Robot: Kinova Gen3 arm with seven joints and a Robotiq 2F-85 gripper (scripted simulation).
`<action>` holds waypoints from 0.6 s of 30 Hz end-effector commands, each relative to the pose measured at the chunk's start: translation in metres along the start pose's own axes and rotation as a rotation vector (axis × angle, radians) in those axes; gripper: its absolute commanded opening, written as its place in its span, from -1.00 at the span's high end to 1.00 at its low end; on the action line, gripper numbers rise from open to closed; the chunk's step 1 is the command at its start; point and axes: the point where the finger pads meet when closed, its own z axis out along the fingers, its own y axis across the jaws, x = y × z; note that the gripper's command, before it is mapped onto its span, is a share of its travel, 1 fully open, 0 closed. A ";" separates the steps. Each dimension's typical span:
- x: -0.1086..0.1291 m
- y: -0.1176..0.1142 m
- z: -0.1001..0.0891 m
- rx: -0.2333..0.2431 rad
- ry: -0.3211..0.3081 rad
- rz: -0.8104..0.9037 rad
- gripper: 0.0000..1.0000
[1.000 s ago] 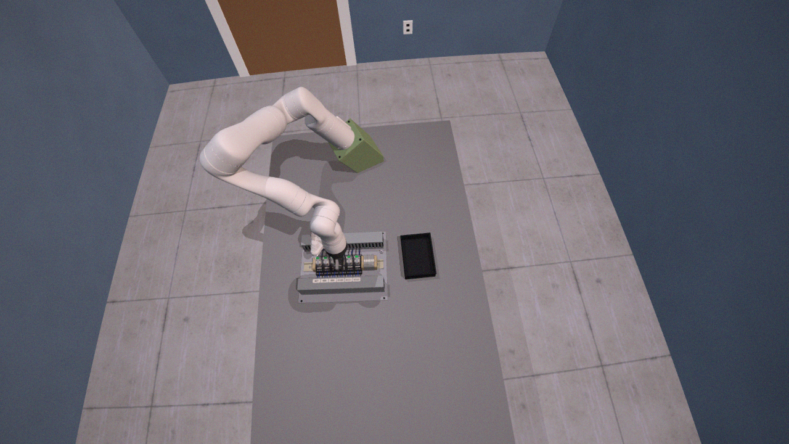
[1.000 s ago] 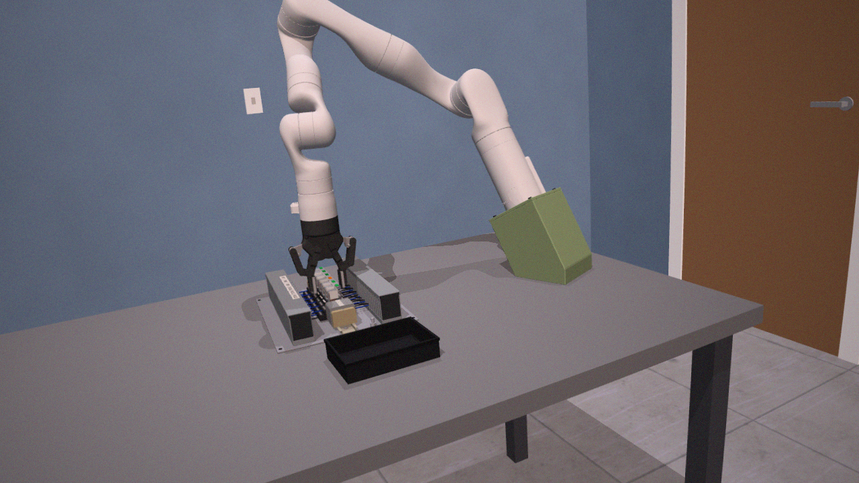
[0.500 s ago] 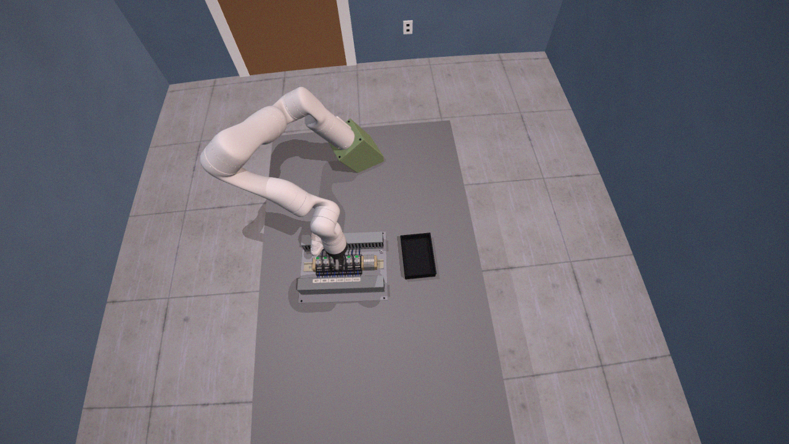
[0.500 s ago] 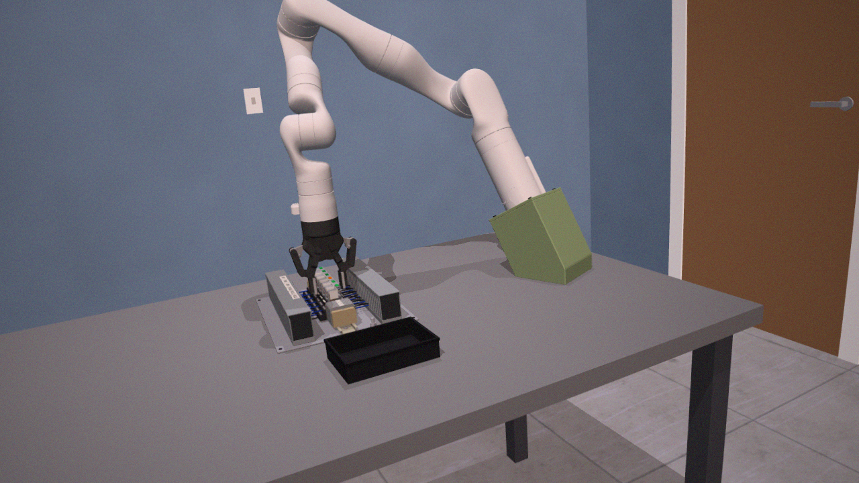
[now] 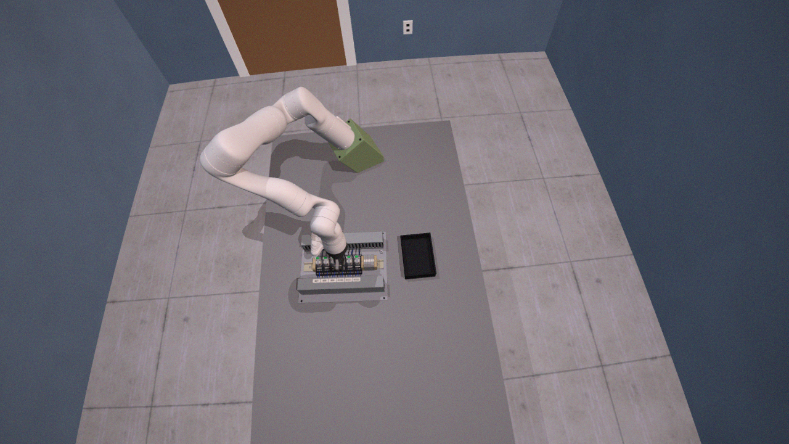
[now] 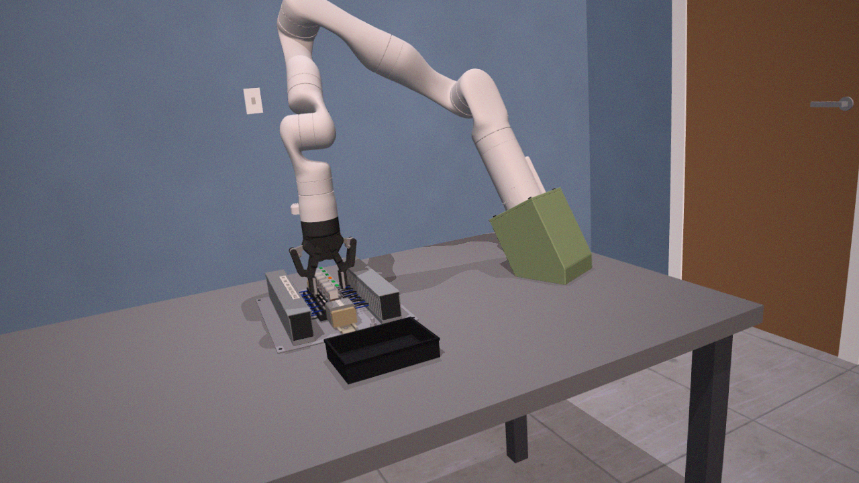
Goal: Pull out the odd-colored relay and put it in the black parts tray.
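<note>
The grey relay panel (image 5: 345, 267) lies flat on the table, with a row of relays (image 5: 337, 264) between its two grey wire ducts. In the side view most relay buttons are green and one is orange (image 6: 329, 275). My gripper (image 6: 326, 281) points straight down over the middle of the row, and from above (image 5: 337, 258) it hides the relays beneath it. Its fingers are open and stand on either side of the row, down at relay height around the orange-button relay. I cannot tell whether they touch it. The black parts tray (image 5: 417, 254) is empty, just right of the panel.
The arm's green base block (image 5: 358, 146) stands at the far end of the table. In the side view the tray (image 6: 382, 348) sits directly in front of the panel (image 6: 333, 303). A beige block (image 6: 343, 316) sits at the row's tray-side end.
</note>
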 end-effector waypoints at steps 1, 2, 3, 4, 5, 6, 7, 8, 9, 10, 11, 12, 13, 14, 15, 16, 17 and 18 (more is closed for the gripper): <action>-0.001 -0.001 0.001 0.003 -0.004 0.008 -0.22; -0.001 -0.001 0.001 0.003 -0.004 0.008 -0.22; -0.001 -0.001 0.001 0.003 -0.004 0.008 -0.22; -0.001 -0.001 0.001 0.003 -0.004 0.008 -0.22; -0.001 -0.001 0.001 0.003 -0.004 0.008 -0.22; -0.001 -0.001 0.001 0.003 -0.004 0.008 -0.22; -0.001 -0.001 0.001 0.003 -0.004 0.008 -0.22; -0.001 -0.001 0.001 0.003 -0.004 0.008 -0.22; -0.001 -0.001 0.001 0.003 -0.004 0.008 -0.22; -0.001 -0.001 0.001 0.003 -0.004 0.008 -0.22; -0.001 -0.001 0.001 0.003 -0.004 0.008 -0.22; -0.001 -0.001 0.001 0.003 -0.004 0.008 -0.22; -0.001 -0.001 0.001 0.003 -0.004 0.008 -0.22; -0.001 -0.001 0.001 0.003 -0.004 0.008 -0.22; -0.001 -0.001 0.001 0.003 -0.004 0.008 -0.22; -0.001 -0.002 0.001 0.003 -0.004 0.008 -0.22; -0.001 -0.002 0.001 0.003 -0.004 0.008 -0.22; -0.001 -0.003 0.001 0.003 -0.004 0.008 -0.22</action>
